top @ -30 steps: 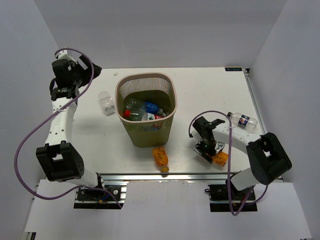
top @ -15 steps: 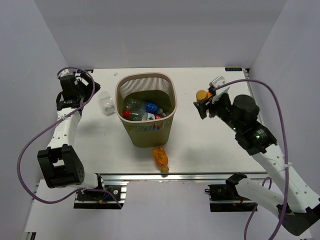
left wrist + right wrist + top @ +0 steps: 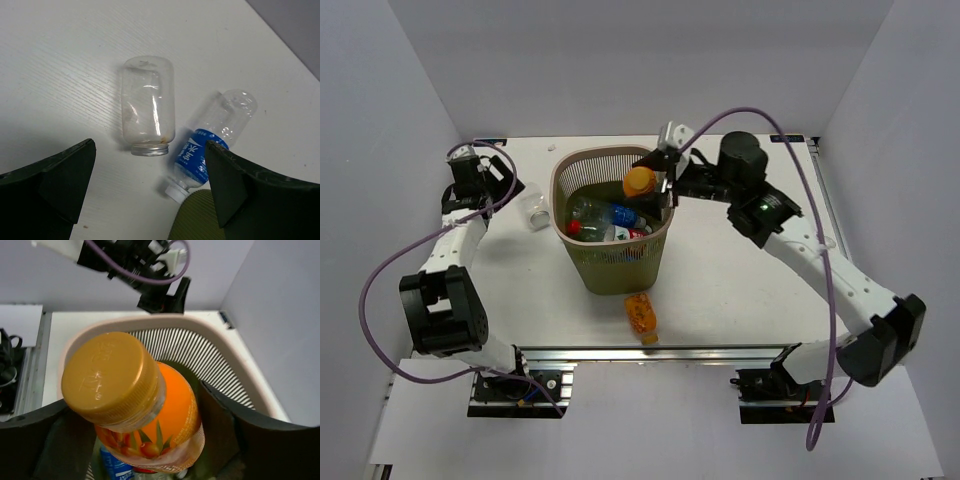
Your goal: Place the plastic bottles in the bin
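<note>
The olive-tan latticed bin (image 3: 582,262) stands mid-table and holds a green bottle (image 3: 587,212), a blue-labelled one (image 3: 624,215) and a red-capped one (image 3: 574,227). My right gripper (image 3: 655,180) is opening to let go of an orange bottle (image 3: 639,181) over the bin's far right rim; in the right wrist view the bottle (image 3: 165,415) hangs above the bin's rim (image 3: 220,332). My left gripper (image 3: 480,170) is open and empty at the far left. The left wrist view shows a clear squat bottle (image 3: 148,107) and a blue-labelled clear bottle (image 3: 212,137) lying ahead of the gripper (image 3: 155,200).
A second orange bottle (image 3: 640,314) lies on the table just in front of the bin. The clear squat bottle (image 3: 532,205) lies left of the bin. The bin's side (image 3: 197,220) shows at the lower edge of the left wrist view. White walls enclose the table.
My right arm has swung left from the table's right side, carrying the orange bottle over the bin. My left gripper has shifted slightly towards the clear bottle.
</note>
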Tool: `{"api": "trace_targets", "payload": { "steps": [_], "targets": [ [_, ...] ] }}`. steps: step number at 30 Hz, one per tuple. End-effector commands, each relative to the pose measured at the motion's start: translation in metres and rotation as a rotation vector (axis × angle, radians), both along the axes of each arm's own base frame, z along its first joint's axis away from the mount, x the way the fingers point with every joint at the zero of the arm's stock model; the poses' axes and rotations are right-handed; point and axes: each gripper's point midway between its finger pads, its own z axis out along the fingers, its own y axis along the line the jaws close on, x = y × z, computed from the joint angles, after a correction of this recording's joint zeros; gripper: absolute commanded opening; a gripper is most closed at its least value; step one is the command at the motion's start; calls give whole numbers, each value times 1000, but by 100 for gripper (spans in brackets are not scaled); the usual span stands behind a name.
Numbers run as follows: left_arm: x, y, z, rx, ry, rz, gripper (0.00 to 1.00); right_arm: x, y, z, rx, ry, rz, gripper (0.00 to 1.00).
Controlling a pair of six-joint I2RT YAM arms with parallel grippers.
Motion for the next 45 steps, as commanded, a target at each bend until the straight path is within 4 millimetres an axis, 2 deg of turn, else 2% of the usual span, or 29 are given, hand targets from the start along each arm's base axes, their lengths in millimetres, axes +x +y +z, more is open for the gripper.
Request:
{"api": "trace_targets", "payload": {
  "steps": [1,2,5,7,10,11,12,13,14,16,18,20,21,23,24,25,26,28,29,31,33,34,36,37,39,40,43,44,45],
  "targets": [
    [10,3,-1,21,3,-26,98,-3,11,9,26,-21,36,80],
    [10,3,-6,26,13,-36,98,-2,13,5,15,-17,37,89],
    [13,2,-21,32,44,-61,98,5,12,2,-22,-3,3,89],
    [15,3,-32,29,62,-62,98,7,7,11,-2,-32,-26,89],
    [25,0,-36,12,64,-83,98,4,3,28,25,-68,-36,89],
    [29,-2,-46,1,83,-92,98,3,1,33,35,-72,-41,89],
    [34,-1,-43,1,76,-94,98,7,-2,35,42,-63,-75,89],
    [37,0,-47,-2,81,-91,98,6,-6,47,79,-87,-96,89],
    [40,0,-55,-7,96,-94,98,8,-10,49,89,-85,-123,89],
    [48,0,-57,-10,87,-100,98,19,-24,54,110,-88,-226,89],
    [54,-2,-68,-24,108,-111,98,28,-43,60,126,-105,-328,89],
    [59,-7,-74,-39,108,-131,98,37,-57,55,128,-99,-404,90],
    [62,-9,-81,-45,111,-140,98,40,-70,61,149,-99,-467,89],
    [68,-13,-84,-51,110,-151,98,49,-87,56,158,-90,-544,90],
    [69,-13,-94,-54,130,-151,98,52,-100,59,182,-75,-596,90],
    [76,-13,-91,-46,121,-149,98,55,-107,58,191,-61,-620,90],
    [79,-17,-93,-43,126,-156,98,64,-124,56,200,-49,-670,89],
    [85,-15,-103,-28,159,-141,98,71,-141,43,227,28,-714,89],
    [86,-17,-108,-24,174,-141,98,81,-162,38,243,53,-774,89],
    [84,-15,-117,-21,203,-131,96,91,-182,17,260,128,-837,89],
    [82,-13,-126,-16,229,-120,85,102,-210,2,285,190,-937,89],
    [82,-12,-127,-15,234,-116,80,106,-215,-18,264,222,-963,89],
    [80,-11,-125,-11,235,-111,65,110,-230,-35,268,259,-1020,89],
    [80,-10,-122,-9,229,-108,61,112,-235,-56,249,294,-1043,89],
    [79,-7,-109,6,217,-87,51,112,-246,-73,264,335,-1095,89],
    [79,-6,-103,11,209,-82,48,113,-252,-95,251,372,-1124,89],
    [78,-5,-58,29,134,-77,45,116,-264,-129,249,452,-1183,89],
    [77,-5,-44,32,110,-76,43,116,-266,-147,232,497,-1202,89],
    [74,-6,-9,41,40,-73,41,118,-266,-161,226,543,-1212,89]
  ]
}}
